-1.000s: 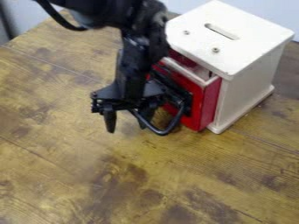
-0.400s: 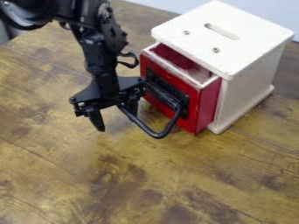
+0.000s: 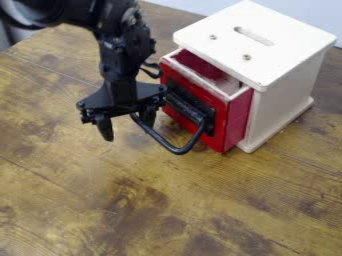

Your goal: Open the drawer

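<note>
Flanking cabinet [image 3: 274,90], black arm [image 3: 118,45].

Wood-look tabletop [image 3: 127,190] — warm brown with darker mottled knots and streaks. Cream-white cabinet [image 3: 278,75]; bright red drawer [image 3: 238,118] — black loop handle [image 3: 179,149]. Robot arm [image 3: 123,45] and gripper [image 3: 118,130]: black.

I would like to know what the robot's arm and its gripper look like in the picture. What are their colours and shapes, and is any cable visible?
The arm is black, built of chunky, rounded segments. A black cable shows beside it at the top left. The gripper is black too, with short, angular fingers. I see no readable markings.
</note>
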`<action>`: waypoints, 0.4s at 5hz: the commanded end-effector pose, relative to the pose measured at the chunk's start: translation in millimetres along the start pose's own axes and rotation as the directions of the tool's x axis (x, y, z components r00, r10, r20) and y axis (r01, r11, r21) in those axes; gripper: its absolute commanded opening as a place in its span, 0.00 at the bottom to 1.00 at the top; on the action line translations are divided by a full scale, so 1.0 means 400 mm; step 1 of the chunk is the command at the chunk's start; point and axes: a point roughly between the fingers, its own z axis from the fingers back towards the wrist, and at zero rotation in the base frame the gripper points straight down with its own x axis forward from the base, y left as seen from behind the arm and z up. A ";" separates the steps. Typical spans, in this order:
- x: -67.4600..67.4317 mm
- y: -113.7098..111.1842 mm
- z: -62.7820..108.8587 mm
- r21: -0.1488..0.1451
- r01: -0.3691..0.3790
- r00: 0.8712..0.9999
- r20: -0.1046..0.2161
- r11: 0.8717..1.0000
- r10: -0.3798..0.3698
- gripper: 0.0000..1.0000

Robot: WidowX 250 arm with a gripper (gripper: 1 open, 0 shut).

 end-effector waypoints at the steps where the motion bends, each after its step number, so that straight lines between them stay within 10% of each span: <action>1: 0.014 -0.018 0.021 0.001 0.026 0.999 -0.033 1.000 -0.026 0.00; 2: 0.020 -0.019 0.017 -0.063 0.040 0.993 -0.105 0.997 -0.047 0.00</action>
